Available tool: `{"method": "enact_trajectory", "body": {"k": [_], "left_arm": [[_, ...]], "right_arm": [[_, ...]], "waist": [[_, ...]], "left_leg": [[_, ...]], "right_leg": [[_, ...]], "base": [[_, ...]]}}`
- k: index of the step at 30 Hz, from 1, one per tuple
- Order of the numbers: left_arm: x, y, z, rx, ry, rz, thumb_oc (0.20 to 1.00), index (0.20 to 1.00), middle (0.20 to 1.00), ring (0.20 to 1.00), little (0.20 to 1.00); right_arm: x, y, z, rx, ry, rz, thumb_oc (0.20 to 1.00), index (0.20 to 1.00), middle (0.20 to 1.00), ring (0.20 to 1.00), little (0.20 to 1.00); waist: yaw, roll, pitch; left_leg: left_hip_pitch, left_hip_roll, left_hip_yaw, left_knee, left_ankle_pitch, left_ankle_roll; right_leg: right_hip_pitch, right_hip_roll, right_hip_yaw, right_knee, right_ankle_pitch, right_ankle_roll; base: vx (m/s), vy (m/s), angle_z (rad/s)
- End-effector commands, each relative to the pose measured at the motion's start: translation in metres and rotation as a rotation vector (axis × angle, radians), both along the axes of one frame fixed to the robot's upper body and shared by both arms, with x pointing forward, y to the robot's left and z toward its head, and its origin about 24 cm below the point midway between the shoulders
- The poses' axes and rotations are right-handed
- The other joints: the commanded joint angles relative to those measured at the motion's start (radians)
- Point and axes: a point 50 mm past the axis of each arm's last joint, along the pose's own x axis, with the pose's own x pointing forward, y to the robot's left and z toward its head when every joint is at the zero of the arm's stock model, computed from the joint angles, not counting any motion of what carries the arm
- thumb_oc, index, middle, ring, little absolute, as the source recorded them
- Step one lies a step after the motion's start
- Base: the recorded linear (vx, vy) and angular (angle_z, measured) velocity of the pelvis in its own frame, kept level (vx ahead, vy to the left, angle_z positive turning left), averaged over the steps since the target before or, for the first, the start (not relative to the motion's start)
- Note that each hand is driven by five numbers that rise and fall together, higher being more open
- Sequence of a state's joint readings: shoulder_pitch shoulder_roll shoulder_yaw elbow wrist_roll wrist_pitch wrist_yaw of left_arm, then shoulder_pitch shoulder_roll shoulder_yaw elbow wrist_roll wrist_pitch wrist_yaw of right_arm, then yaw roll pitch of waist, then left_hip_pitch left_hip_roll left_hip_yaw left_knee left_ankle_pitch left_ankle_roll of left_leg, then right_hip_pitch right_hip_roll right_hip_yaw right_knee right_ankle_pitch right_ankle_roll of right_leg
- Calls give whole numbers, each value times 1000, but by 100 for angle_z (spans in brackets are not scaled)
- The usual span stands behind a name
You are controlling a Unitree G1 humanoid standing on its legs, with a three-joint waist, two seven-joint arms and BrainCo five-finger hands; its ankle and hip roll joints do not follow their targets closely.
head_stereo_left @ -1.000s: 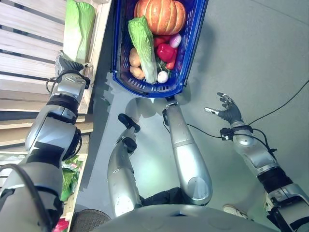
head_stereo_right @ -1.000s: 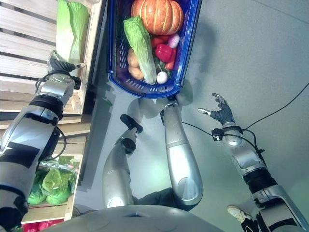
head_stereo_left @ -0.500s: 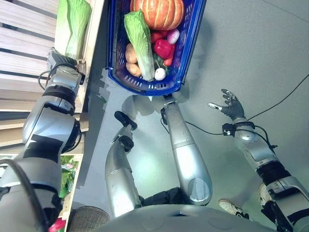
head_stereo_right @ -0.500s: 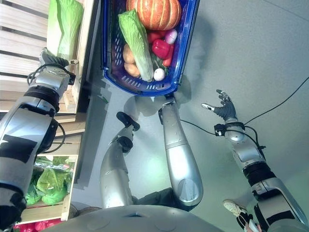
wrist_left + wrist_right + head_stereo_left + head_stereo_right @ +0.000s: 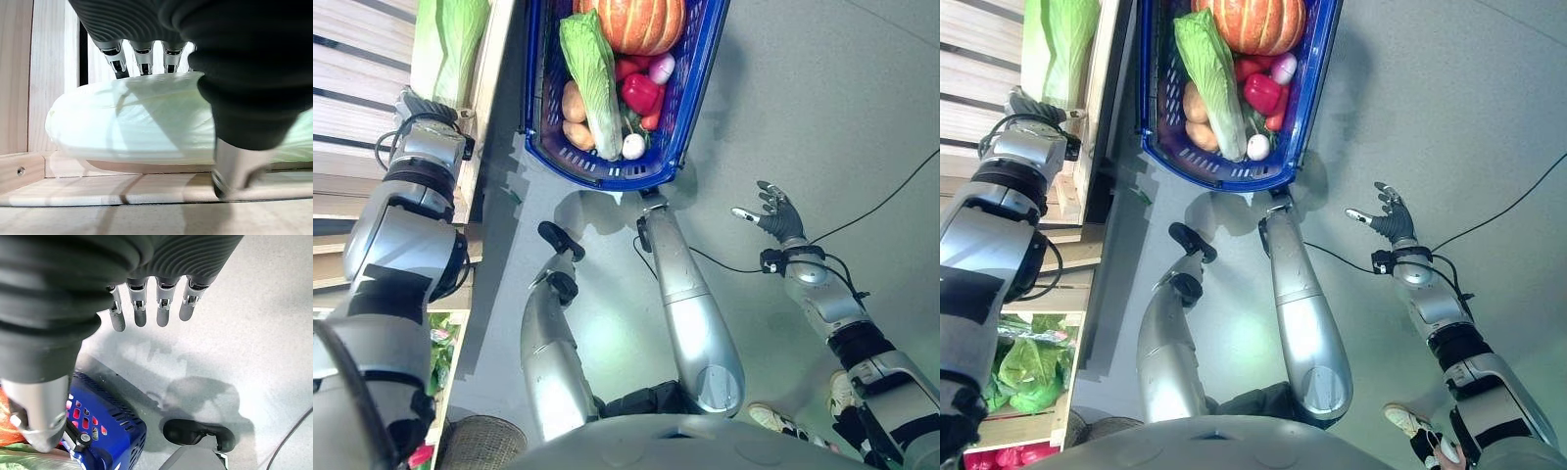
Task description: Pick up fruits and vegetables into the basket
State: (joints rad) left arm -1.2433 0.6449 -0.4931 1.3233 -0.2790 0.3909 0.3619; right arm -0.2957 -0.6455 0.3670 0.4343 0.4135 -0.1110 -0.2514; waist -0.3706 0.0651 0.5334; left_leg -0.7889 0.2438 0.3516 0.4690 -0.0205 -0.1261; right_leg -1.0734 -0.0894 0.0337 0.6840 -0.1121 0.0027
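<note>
1. Wooden crate shelving [image 5: 352,69] stands on the robot's left; a slatted crate there holds a pale green napa cabbage [image 5: 445,39], the next item for the task.
2. Blue plastic basket [image 5: 690,88] sits on the grey floor ahead of the robot, to the right of the crate. It already holds a pumpkin [image 5: 631,22], a second cabbage [image 5: 592,78], red peppers [image 5: 641,93], potatoes [image 5: 573,113] and a small white vegetable [image 5: 632,146].
3. Key relation: the crate cabbage lies directly past the left hand [image 5: 421,108], its long axis running away from the robot along the crate's side board. The left hand is at its near end; the right hand [image 5: 775,217] is well apart, on the far side of the basket. The left arm is judged the one to lift it.
4. Left hand state: in the left wrist view the fingers [image 5: 142,51] reach over the top of the cabbage [image 5: 132,127] and the thumb [image 5: 234,166] drops in front of it. They are still open, not closed round the cabbage.
5. Right hand state: fingers spread and straight over bare floor, holding nothing; the right wrist view confirms this [image 5: 146,308].
6. View difference: the eye views give part of the cabbage's length and the basket's bearing; the left wrist view adds the cabbage resting on the crate floor [image 5: 98,191], with a side board [image 5: 14,73] just beside one end.
</note>
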Motion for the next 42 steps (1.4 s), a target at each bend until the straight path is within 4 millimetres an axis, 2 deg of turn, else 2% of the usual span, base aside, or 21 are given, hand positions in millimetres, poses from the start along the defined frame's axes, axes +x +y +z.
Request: {"method": "enact_trajectory", "body": {"k": [1, 8, 13, 23, 27, 29, 31, 34, 37, 38, 42], "left_arm": [[-12, -21, -82, -200, 255, -91, 200, 200, 200, 200, 200], [-10, -24, -86, -187, 202, -112, 200, 200, 200, 200, 200], [-14, -25, -97, -185, 144, -131, 200, 200, 200, 200, 200], [-37, -9, -127, -193, 71, -136, 200, 200, 200, 200, 200], [-46, -4, -133, -212, -17, -139, 200, 200, 200, 200, 200], [-52, -7, -136, -239, -98, -149, 200, 200, 200, 200, 200], [-55, -10, -138, -254, -127, -163, 200, 200, 200, 200, 200], [-63, -26, -144, -274, -218, -236, 200, 200, 200, 200, 200], [-69, -38, -142, -277, -299, -305, 200, 200, 200, 200, 200], [-74, -45, -140, -256, -332, -351, 200, 200, 200, 200, 200], [-84, -64, -132, -204, -397, -482, 200, 200, 200, 200, 200]], "right_arm": [[0, 12, -7, 81, -13, 17, 1000, 1000, 1000, 1000, 1000], [-1, 9, -1, 88, -51, 32, 1000, 1000, 1000, 1000, 1000], [-5, 11, 10, 89, -130, 85, 1000, 1000, 1000, 1000, 1000], [-17, 16, 42, 19, -296, 151, 1000, 1000, 1000, 1000, 1000], [-20, 22, 64, 3, -351, 206, 1000, 1000, 1000, 1000, 1000], [-22, 32, 76, 46, -373, 267, 1000, 1000, 1000, 1000, 1000], [-24, 35, 78, 61, -375, 287, 1000, 1000, 1000, 1000, 1000], [-26, 44, 88, 89, -376, 334, 1000, 1000, 1000, 1000, 1000], [-27, 52, 99, 164, -398, 384, 1000, 1000, 1000, 1000, 1000], [-26, 56, 103, 221, -396, 409, 1000, 1000, 1000, 1000, 1000], [-26, 68, 107, 378, -400, 472, 1000, 1000, 1000, 1000, 1000]], "waist": [[-6, -71, -13], [1, -69, -13], [9, -63, -13], [34, -59, -13], [52, -58, -13], [68, -57, -14], [75, -57, -15], [108, -54, -54], [140, -52, -83], [161, -54, -101], [210, -56, -155]], "left_leg": [[-68, -8, 0, 164, -125, 22], [-46, -11, -1, 156, -124, 24], [28, -19, 0, 131, -120, 25], [271, -35, 3, 56, -108, 24], [384, -41, 4, 10, -107, 28], [442, -49, -5, -9, -109, 33], [464, -54, -9, -17, -111, 36], [530, -70, -22, -59, -106, 41], [572, -78, -31, -94, -100, 44], [587, -82, -29, -119, -75, 55], [658, -98, -50, -164, -76, 58]], "right_leg": [[19, 18, 1, -1, -44, 22], [44, 18, -1, -3, -50, 20], [112, 7, -6, -11, -59, 21], [353, -38, -53, -91, -59, 33], [479, -50, -72, -140, -58, 38], [548, -57, -83, -162, -59, 40], [575, -60, -88, -172, -57, 41], [661, -77, -112, -225, -48, 49], [729, -83, -131, -277, -36, 53], [759, -84, -147, -312, -5, 48], [863, -89, -177, -375, 6, 59]], "base": [[0, 0, 0], [-5, 11, 1], [-7, 63, 0], [8, 54, 7], [18, 44, 10], [18, 38, 9], [14, 8, 6], [65, -15, 14], [36, -60, 16], [13, -103, 16], [84, -88, 19]]}}
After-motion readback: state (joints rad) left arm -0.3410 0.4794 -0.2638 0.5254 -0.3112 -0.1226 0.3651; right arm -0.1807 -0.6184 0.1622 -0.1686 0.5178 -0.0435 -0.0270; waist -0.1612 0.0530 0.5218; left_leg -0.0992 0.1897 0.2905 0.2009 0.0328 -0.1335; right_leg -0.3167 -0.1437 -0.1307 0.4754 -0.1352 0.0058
